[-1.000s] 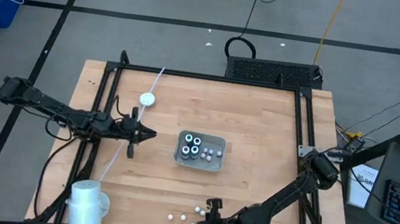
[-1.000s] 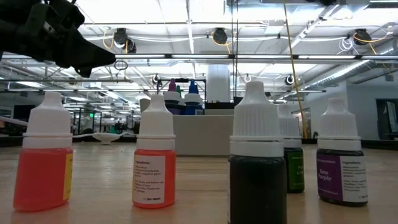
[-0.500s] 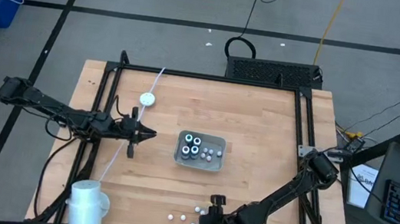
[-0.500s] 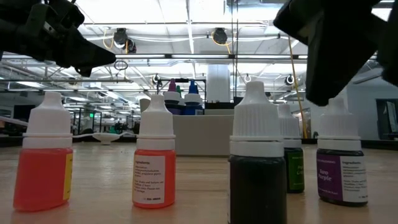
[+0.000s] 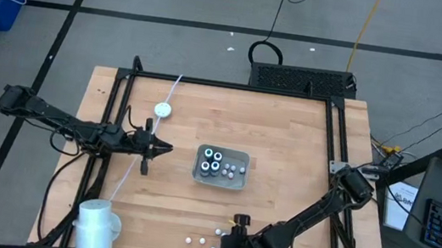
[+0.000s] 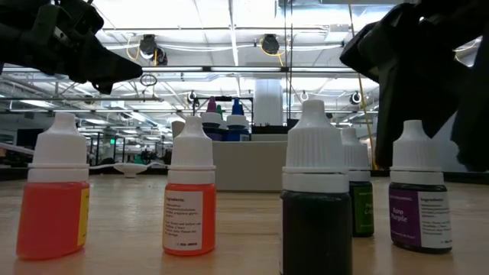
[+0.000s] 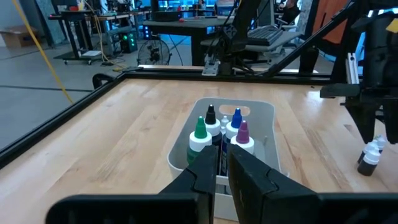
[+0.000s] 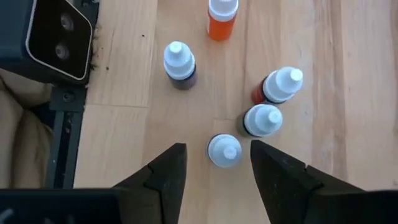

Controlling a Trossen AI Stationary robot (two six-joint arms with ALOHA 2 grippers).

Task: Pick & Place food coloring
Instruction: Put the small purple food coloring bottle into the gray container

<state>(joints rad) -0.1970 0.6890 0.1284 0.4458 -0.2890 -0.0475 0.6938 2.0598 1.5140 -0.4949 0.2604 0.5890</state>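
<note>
Several food coloring bottles (image 5: 215, 159) stand upright in the grey tray (image 5: 197, 176) at mid-table. More stand on the wood by the near edge: red (image 6: 53, 195), orange (image 6: 191, 195), black (image 6: 315, 206), green (image 6: 359, 195) and purple (image 6: 416, 195). My right gripper (image 8: 217, 148) hangs open over this group. Its fingers (image 8: 168, 171) stand on either side of the purple bottle's white cap (image 8: 224, 150) with a gap on each side. My left gripper (image 5: 168, 147) waits shut and holding nothing, left of the tray (image 7: 261, 112).
A white cylinder (image 5: 96, 226) stands at the near left corner. A white disc (image 5: 163, 109) on a white cord lies at the far left. The low camera's box (image 8: 56, 37) sits at the near edge beside the bottles. A black frame (image 5: 226, 86) runs round the table.
My right gripper has come down over the bottles at the near edge. A second ago it was above the low view. It now stands lower, around the purple bottle's cap. The bottles have not moved.
</note>
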